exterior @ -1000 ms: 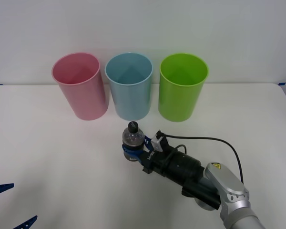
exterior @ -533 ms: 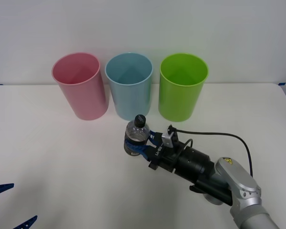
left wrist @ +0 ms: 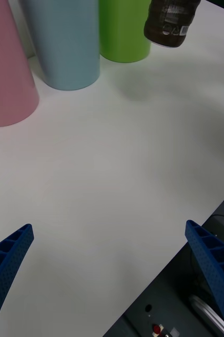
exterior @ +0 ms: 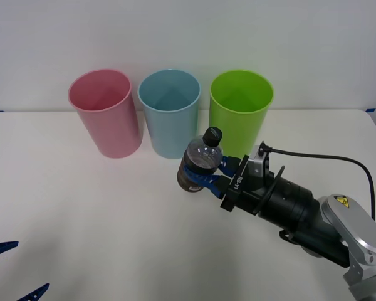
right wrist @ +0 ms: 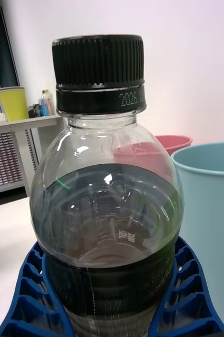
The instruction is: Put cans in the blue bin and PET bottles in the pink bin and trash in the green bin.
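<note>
A small clear PET bottle (exterior: 200, 164) with a black cap and dark lower band hangs above the table, tilted, in front of the blue bin (exterior: 170, 113) and green bin (exterior: 240, 114). My right gripper (exterior: 203, 177) is shut on its lower body; the bottle (right wrist: 107, 200) sits between the blue ribbed fingers (right wrist: 191, 295). The pink bin (exterior: 104, 113) stands leftmost in the row. From the left wrist, the bottle's base (left wrist: 171, 21) floats above the table. My left gripper (left wrist: 109, 274) is open low at the table's near left edge (exterior: 15, 269), holding nothing.
The three bins stand side by side at the back of the white table (exterior: 81, 213), against a white wall. A black cable (exterior: 326, 160) trails from my right wrist. Past the near table edge, dark equipment (left wrist: 196, 305) sits on the floor.
My right gripper has lifted the bottle off the table and carried it up and to the right, tilting it. The left arm has stayed still.
</note>
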Action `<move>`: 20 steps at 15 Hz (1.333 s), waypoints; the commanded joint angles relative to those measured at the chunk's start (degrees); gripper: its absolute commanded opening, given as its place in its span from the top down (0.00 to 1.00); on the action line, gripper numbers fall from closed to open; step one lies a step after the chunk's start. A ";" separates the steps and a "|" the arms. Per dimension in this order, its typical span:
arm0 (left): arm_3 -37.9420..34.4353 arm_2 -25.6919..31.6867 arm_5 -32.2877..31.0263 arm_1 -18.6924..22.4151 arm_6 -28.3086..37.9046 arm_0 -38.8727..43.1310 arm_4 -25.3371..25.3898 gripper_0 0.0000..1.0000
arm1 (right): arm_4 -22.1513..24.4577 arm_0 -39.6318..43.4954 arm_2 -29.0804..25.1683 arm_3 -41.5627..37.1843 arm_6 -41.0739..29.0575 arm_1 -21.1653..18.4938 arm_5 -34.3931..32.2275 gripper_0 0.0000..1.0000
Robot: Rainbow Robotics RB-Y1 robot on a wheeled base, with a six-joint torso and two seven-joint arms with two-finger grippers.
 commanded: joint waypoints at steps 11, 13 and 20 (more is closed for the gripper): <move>0.00 0.00 0.00 0.00 0.00 0.00 0.00 0.00 | 1.24 -3.35 -3.24 -5.08 -3.76 1.25 1.66 1.00; 0.00 0.00 0.00 0.00 0.00 0.00 0.00 0.00 | 3.44 -5.55 -3.24 -5.08 -7.19 1.86 2.10 1.00; 0.00 0.00 0.00 0.00 0.00 0.00 0.00 0.00 | 16.27 -13.72 -0.17 -4.99 -18.44 7.40 12.03 1.00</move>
